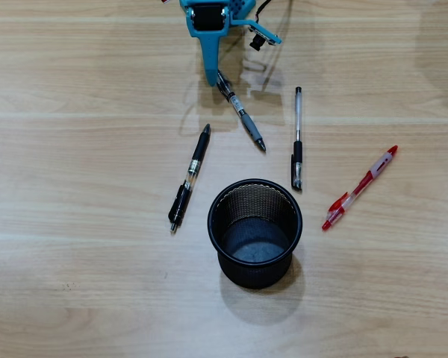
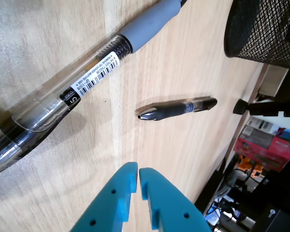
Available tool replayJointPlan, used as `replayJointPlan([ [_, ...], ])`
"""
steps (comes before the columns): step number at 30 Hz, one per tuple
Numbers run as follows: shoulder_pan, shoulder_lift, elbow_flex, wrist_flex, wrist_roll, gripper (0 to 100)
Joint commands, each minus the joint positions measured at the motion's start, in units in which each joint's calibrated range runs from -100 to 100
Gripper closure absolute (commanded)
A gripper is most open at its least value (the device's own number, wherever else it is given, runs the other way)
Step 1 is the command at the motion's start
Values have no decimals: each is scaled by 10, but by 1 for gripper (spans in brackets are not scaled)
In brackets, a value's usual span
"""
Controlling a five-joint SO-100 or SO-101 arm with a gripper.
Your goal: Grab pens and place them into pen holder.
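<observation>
wood table (image 1: pixel 75 224): claw (image 2: pixel 137 175) closed beside grey-grip pen (image 2: pixel 87 77).

Light wooden table (image 1: pixel 75 224) underlies all; beyond its edge in wrist view, red box (image 2: pixel 263 147), blurred clutter.

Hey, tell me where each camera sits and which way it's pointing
Overhead view: above the table, looking straight down on four pens around the pen holder; the blue arm enters at top.
Wrist view: rides on the arm, looking low across the wood; the pincer, tips nearly touching, shows at bottom.
Shared: the grey-grip pen and the holder.
</observation>
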Motion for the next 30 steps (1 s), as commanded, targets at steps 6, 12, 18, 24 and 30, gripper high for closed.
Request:
replayJointPlan([
  [6, -2, -5, 1, -4, 0, 98],
  [12, -3, -5, 1, -4, -3, 98],
  [18, -3, -5, 1, -4, -4, 98],
  [24, 3, -5, 1, -4, -4, 98],
  [30, 5, -5, 0, -4, -4, 98],
])
